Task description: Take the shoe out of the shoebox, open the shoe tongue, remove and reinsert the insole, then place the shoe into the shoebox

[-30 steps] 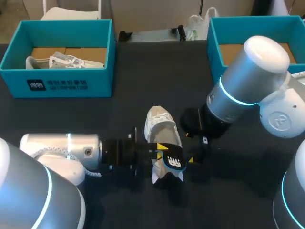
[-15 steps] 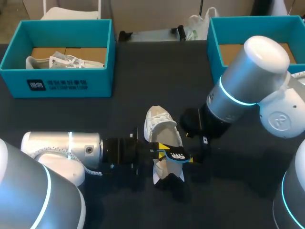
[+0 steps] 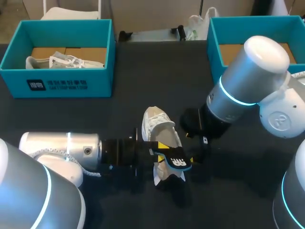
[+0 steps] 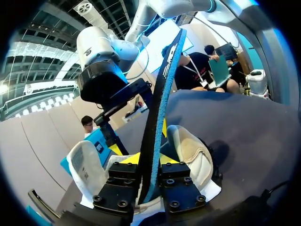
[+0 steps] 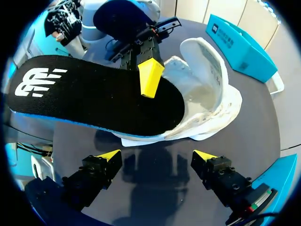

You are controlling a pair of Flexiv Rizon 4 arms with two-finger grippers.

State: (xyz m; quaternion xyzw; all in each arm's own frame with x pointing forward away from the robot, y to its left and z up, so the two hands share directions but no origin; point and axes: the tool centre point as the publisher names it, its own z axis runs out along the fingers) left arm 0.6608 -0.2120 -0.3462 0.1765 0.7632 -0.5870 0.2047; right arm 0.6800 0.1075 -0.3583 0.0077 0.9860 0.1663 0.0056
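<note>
A white shoe (image 3: 159, 125) lies mid-table, toe toward the far side. A black insole with a blue underside (image 3: 175, 161) is held crosswise above the shoe, its front end out of the shoe (image 5: 207, 89). My left gripper (image 3: 164, 149) comes in from the left and has loosened slightly around the insole (image 4: 162, 94), which runs edge-on between its fingers. One of its yellow fingertips (image 5: 150, 77) lies over the insole's top face (image 5: 94, 101). My right gripper (image 5: 157, 155) hovers open just right of the shoe's heel, holding nothing.
A teal shoebox (image 3: 62, 83) at the far left holds another white shoe (image 3: 64, 62). A second teal box (image 3: 214, 43) stands at the far right, partly behind my right arm (image 3: 252, 81). Dark tabletop lies around the shoe.
The insole has tipped, first flatter, then its free end a little lower. The shoe's toe has swung slightly left. My right arm has kept still.
</note>
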